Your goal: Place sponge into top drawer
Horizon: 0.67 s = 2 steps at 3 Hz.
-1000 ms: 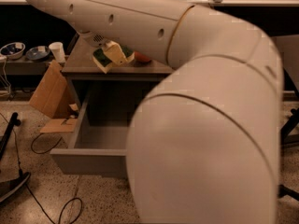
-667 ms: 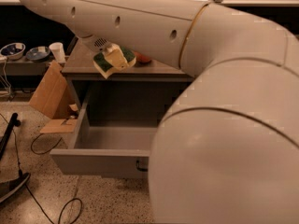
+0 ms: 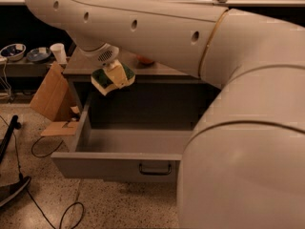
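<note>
Arm (image 3: 157, 27): fills the top and the whole right of the view, elbow to the right of the hand and nearer the camera. It covers more of the right side than 0.7 s ago.

Top drawer (image 3: 105, 166): pulled fully out, directly below and in front of the hand, inside bare. Its bar handle (image 3: 155, 169) now shows whole on the front panel; earlier the elbow half covered it.

Table (image 3: 157, 69) (grey cabinet top): behind and to the right of the hand. 0.7 s ago the hand hung over it; now the hand has come forward past its front edge.

Cardboard (image 3: 50, 92): leaning to the left of the hand, lower down, unchanged.

Hand (image 3: 113, 75): points down above the back-left part of the open drawer, closed on the sponge (image 3: 101, 80), one pale finger across it.

Sponge: held tilted, green layer up and left, yellow below, clear of the drawer floor and well above it. Not yet inside the drawer.

White cup (image 3: 59, 53): left of the hand, same place.

Red apple (image 3: 145, 60): on the table, right of and behind the hand, mostly hidden by the arm
</note>
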{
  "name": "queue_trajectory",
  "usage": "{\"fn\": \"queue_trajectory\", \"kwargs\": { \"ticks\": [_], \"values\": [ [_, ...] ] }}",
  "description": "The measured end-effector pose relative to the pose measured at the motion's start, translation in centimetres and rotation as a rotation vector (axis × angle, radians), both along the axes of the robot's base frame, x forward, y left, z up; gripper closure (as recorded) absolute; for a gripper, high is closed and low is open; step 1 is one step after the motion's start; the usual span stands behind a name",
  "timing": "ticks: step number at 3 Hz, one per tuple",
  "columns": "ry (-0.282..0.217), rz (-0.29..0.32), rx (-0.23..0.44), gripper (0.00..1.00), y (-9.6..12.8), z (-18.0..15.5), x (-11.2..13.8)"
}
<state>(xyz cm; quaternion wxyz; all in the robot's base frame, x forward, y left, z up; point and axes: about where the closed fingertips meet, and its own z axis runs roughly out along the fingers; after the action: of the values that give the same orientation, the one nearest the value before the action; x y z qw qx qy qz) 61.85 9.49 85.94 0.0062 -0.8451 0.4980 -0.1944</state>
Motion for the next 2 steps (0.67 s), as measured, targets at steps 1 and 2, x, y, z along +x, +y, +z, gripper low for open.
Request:
{"fn": "queue_trajectory", "kwargs": {
  "ticks": [1,2],
  "values": [
    [0.063,0.036,0.047,1.00,0.8,-1.6,-0.6],
    [0.111,0.069,0.118,1.00,1.8,-3.1,-0.9]
  ]
}}
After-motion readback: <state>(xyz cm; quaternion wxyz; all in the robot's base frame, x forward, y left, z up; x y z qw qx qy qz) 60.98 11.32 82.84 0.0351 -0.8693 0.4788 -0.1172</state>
